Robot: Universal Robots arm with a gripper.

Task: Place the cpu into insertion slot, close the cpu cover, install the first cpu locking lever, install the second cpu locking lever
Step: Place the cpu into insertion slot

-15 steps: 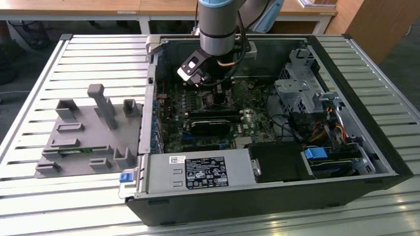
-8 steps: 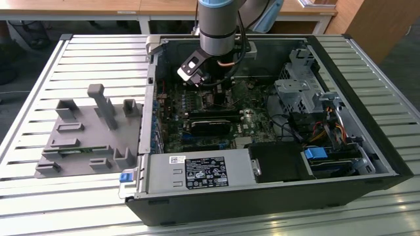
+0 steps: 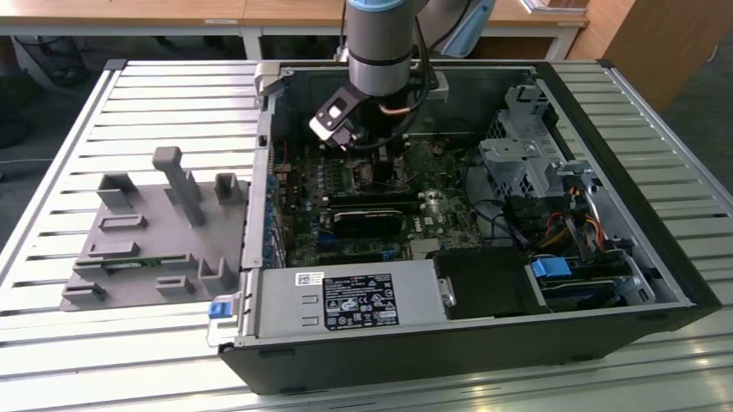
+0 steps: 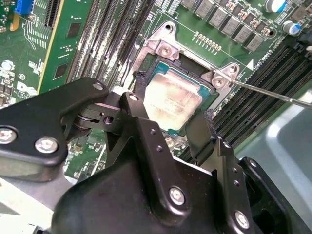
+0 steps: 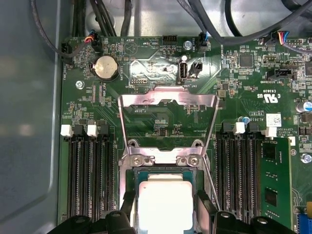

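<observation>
The cpu (image 5: 165, 202), a silvery-grey square chip, lies flat in the insertion slot (image 5: 161, 159), whose metal rim frames it. My gripper (image 5: 165, 212) is open around the cpu, its black fingers (image 5: 127, 207) at two opposite edges without gripping it. In the second wrist view the cpu (image 4: 171, 95) sits in the insertion slot (image 4: 165, 48) with my gripper (image 4: 173, 101) around it. The cpu cover (image 5: 168, 99), a thin silvery frame, stands swung open beyond the slot. A thin locking lever (image 4: 273, 95) sticks out free beside the slot. In the exterior view my arm (image 3: 378, 60) reaches down into the computer case (image 3: 458, 352).
Rows of black memory slots (image 5: 90, 175) flank the socket on both sides. A grey fixture block (image 3: 149, 232) lies on the slatted table at the exterior view's left. Inside the case sit a power supply (image 3: 343, 300), a drive cage (image 3: 521, 163) and loose cables (image 3: 572, 227).
</observation>
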